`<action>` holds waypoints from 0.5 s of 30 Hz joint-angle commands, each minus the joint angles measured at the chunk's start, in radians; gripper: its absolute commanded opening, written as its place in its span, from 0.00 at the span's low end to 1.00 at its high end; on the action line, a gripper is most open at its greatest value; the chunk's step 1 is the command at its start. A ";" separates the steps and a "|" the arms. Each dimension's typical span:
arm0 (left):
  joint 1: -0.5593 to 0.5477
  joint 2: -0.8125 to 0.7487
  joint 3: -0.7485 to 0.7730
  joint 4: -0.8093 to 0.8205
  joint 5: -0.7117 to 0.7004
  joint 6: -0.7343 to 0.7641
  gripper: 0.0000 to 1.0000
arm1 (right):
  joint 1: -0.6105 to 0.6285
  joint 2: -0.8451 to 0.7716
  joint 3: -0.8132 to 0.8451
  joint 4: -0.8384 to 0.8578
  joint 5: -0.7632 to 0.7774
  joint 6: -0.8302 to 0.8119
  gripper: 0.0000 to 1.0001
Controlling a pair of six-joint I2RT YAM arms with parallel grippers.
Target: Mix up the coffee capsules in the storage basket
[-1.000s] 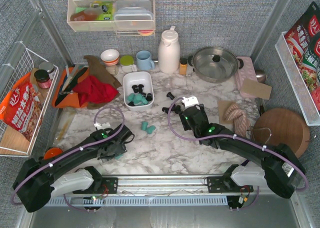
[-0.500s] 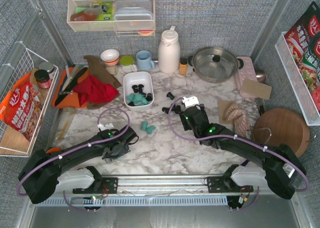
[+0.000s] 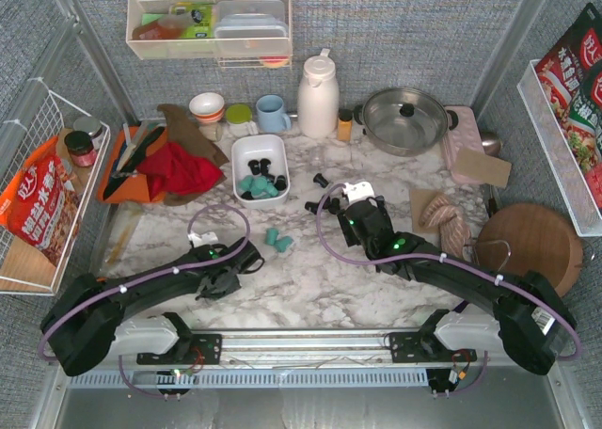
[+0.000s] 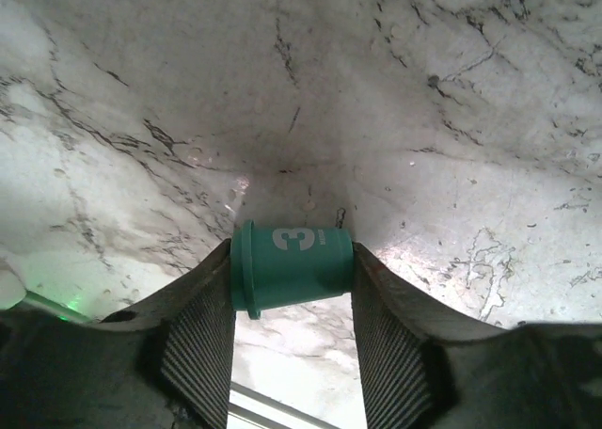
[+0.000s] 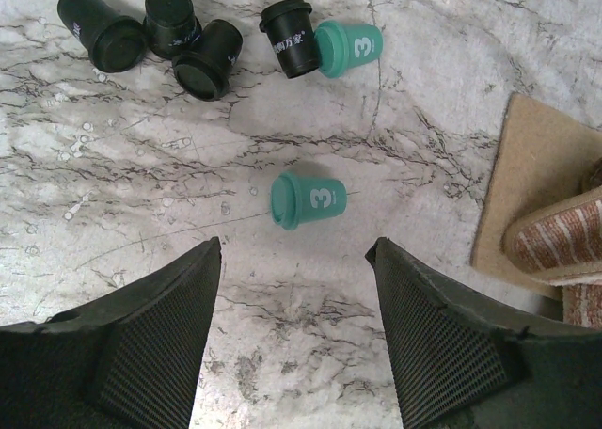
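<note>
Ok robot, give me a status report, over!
Left end effector closed on a teal capsule. Right end effector open above a loose teal capsule. Storage basket holds some; others lie outside. No blockage seen.

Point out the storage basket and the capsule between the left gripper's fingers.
storage basket point(image 3: 264, 148): top view, bare floor at its far end.
gripped teal capsule point(image 4: 292, 269): left wrist view, side wall below the numeral.

From above, your left hand point(image 3: 222, 279) hides its own fingertips and the teal capsule point(image 4: 292, 266) held between them. The capsules point(image 3: 259, 186) inside the storage basket point(image 3: 261, 140) are too small to count. In your right wrist view, the striped bundle point(image 5: 555, 239) at 3 o'clock is cut off by the edge.
</note>
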 commanded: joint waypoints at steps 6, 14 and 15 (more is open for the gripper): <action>0.000 -0.048 0.062 -0.013 -0.113 0.069 0.47 | -0.001 0.002 0.014 0.009 0.002 0.013 0.70; 0.008 -0.098 0.198 0.153 -0.290 0.324 0.47 | -0.001 0.019 0.019 0.012 -0.013 0.017 0.70; 0.012 -0.098 0.219 0.194 -0.304 0.376 0.47 | 0.000 0.021 0.020 0.012 -0.012 0.017 0.70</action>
